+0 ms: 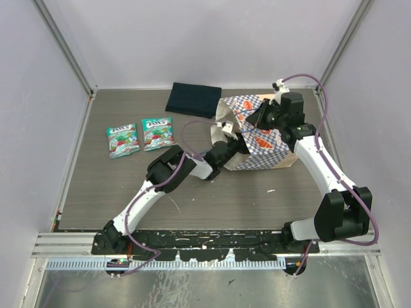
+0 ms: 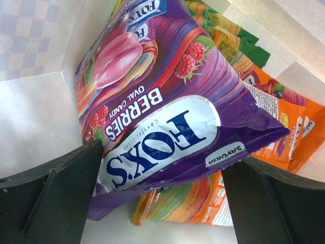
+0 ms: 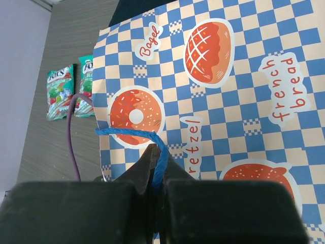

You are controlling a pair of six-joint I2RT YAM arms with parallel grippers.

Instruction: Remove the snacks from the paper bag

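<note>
Bag (image 1: pixel 270 154): you find it lying on its side near the far right corner of the counter (image 1: pixel 128 186), with its mouth toward the left edge.
Right claw (image 3: pixel 155 160): clenched on the blue cord (image 3: pixel 127 133) of the bag.
Left claw (image 2: pixel 162 162): released, inside the bag, with its fingers (image 2: pixel 51 198) on both sides of a purple pouch (image 2: pixel 152 91).
Orange pouches (image 2: pixel 284 132): under the purple one.
Teal pouches (image 1: pixel 122 140): two, side by side near the left edge.
Cloth (image 1: pixel 192 99): by the far edge.

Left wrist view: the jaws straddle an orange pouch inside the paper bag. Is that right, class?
Wrong: the pouch between the jaws is purple, not orange, as the left wrist view shows. It does lie inside the paper bag.
</note>
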